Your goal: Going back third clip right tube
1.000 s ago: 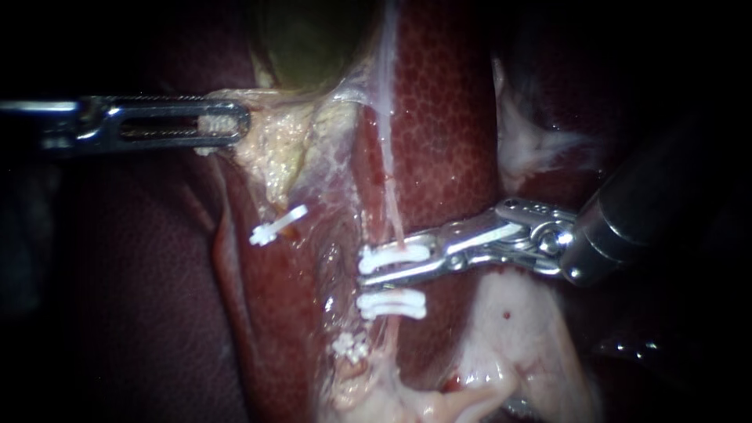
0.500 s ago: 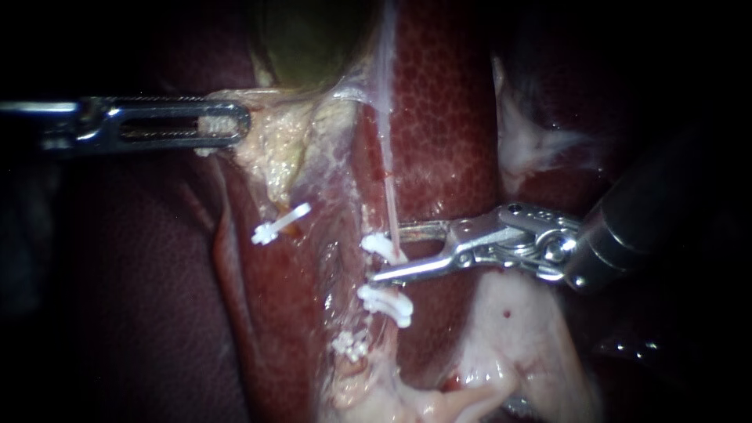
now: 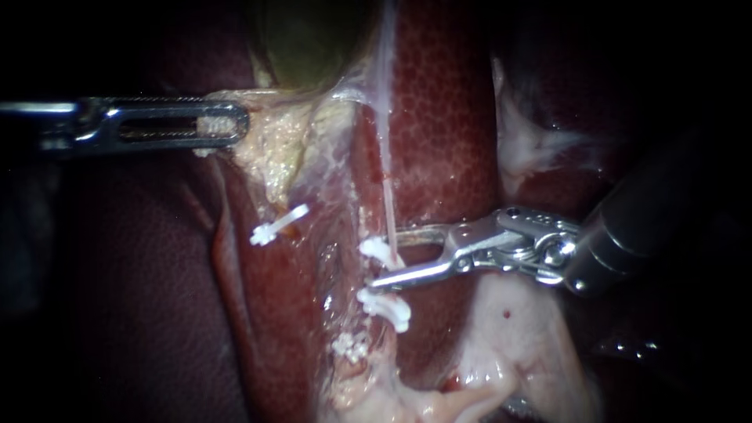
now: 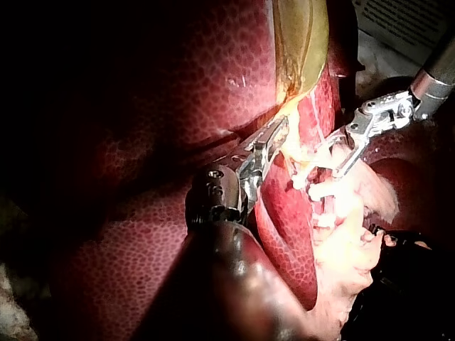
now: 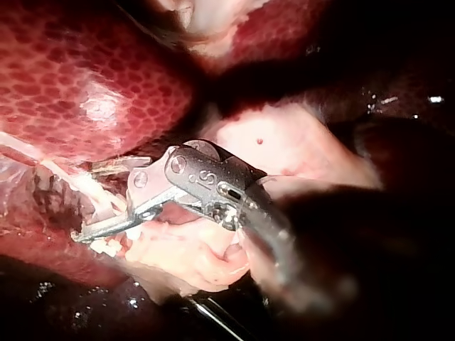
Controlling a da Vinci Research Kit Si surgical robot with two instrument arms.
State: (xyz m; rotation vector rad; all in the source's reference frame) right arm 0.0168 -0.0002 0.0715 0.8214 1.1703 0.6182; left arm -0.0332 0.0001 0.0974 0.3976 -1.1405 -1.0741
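Left instrument (image 4: 279, 133) runs out over mottled red liver (image 4: 163, 92), its jaws clamped together on yellow tissue (image 4: 290, 147) at the foot of the greenish gallbladder (image 4: 298, 35). Right instrument (image 4: 327, 165) comes in from the far side, beyond the left one's tip, with its jaws apart and a plain gap between them. Its tips sit just by two white clips (image 4: 318, 192), which lie close together, and a pale lump (image 4: 355, 234) lies past the clips against the liver.

Bright glare mid-field — edges lost in shadow.
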